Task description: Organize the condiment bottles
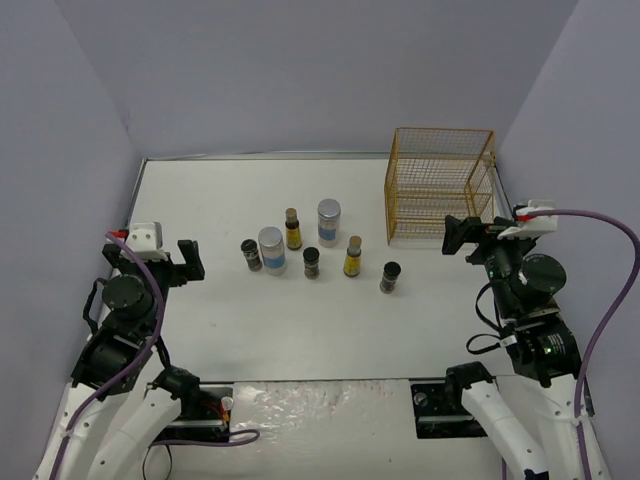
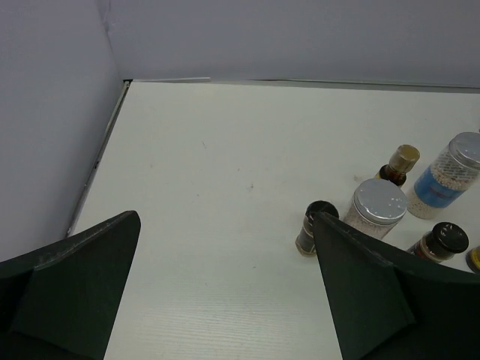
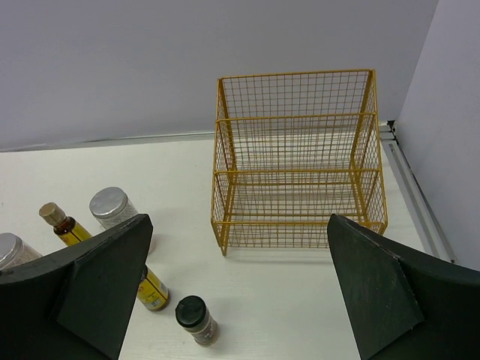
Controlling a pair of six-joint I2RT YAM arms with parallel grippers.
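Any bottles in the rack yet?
No, the wire rack holds nothing on its shelves; all seven bottles stand on the table to its left.

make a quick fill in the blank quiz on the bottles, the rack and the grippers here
1. ____ condiment bottles stand on the table.
2. The wire rack at the far right is coloured ____.
3. The left gripper and the right gripper are both ____.
4. The dark jar nearest the rack has a ____ lid.

Missing words: seven; yellow; open; black.
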